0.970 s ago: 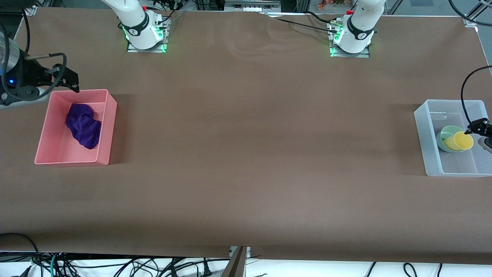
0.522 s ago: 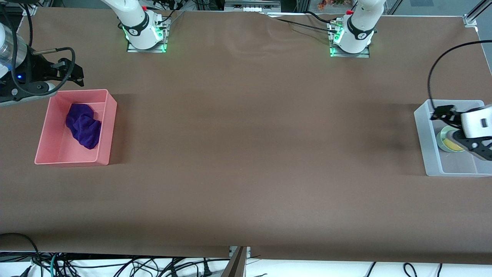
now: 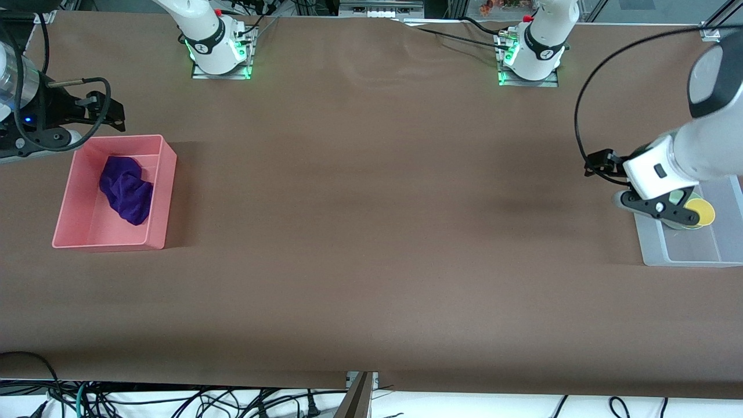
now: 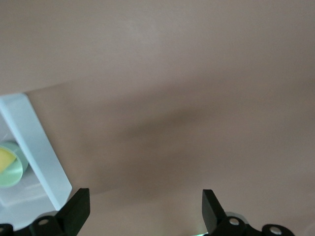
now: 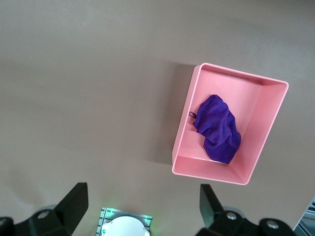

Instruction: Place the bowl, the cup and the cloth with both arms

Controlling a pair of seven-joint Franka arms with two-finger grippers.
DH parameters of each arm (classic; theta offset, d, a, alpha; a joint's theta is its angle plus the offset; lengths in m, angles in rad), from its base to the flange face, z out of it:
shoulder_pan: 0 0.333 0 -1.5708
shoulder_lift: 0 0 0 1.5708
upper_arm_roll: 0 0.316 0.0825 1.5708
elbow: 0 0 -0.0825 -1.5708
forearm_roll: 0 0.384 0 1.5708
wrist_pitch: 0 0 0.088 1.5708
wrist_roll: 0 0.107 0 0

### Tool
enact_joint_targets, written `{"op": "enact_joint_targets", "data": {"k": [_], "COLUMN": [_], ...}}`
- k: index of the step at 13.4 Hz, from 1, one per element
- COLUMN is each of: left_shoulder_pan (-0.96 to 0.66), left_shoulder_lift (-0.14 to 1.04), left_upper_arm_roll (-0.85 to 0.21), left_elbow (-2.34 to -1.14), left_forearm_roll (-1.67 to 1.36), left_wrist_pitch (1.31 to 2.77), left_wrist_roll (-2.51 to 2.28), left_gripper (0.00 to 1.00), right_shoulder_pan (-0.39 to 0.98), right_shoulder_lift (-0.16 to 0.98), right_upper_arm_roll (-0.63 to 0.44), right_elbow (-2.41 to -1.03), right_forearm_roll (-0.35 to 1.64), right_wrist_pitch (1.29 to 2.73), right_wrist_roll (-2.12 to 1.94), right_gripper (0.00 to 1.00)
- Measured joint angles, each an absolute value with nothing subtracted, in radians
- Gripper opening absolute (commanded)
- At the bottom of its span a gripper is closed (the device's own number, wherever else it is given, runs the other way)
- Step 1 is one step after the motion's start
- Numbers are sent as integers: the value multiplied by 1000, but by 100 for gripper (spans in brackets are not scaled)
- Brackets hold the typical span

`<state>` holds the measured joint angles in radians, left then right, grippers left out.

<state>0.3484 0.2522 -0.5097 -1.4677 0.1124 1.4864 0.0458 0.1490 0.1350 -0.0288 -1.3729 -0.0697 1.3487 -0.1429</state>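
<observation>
Left gripper (image 4: 142, 209): held spread and empty over the clear bin's (image 3: 685, 255) edge.
Cup (image 3: 700, 212), bowl (image 4: 12, 172): seen nested in that bin.
Right gripper (image 5: 142, 206): held spread beside the pink bin (image 3: 87, 229).
Cloth (image 3: 126, 189): crumpled inside it.

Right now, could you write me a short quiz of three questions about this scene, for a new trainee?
1. True or false: the cloth lies in the pink bin.
2. Which item sits inside the bowl? A) a spoon B) the cup C) a lid
3. Fill in: both the left gripper and the right gripper have their fingers ____.

Key
1. True. It lies crumpled on the bin's floor, at the right arm's end of the table.
2. B. The yellow cup is nested in the bowl, in the clear bin at the left arm's end.
3. Open. Neither holds anything; each wrist view shows the fingers wide apart.
</observation>
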Motion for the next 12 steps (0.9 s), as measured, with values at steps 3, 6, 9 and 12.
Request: {"op": "enact_joint_targets", "data": {"k": [3,6,9,12], "left_shoulder_pan": [159,87,76,68], "left_shoulder_lift": [159,93,19,-22], "left_upper_arm_roll": [-240,-125,-121,-120], "left_elbow": [-1481,-1569,-1701,-1753], "left_forearm_roll": [43,-2,-3,-3], "left_wrist_pitch": [1548,1596,1673,1690], "left_wrist_roll": [-29,-33,-41,-50], "left_gripper": [100,100,100,100], "right_shoulder_pan": [151,151,151,151], "right_shoulder_lift": [137,137,137,137], "right_upper_arm_roll": [-27,-27,-27,-27], "right_elbow": [-1373,-1373,-1373,-1373], "right_forearm_roll": [-70,-70,-70,-70], "right_wrist_pitch": [1353,1353,1353,1353], "right_wrist_roll": [-143,-143,-143,-143], "right_gripper": [100,100,100,100]}}
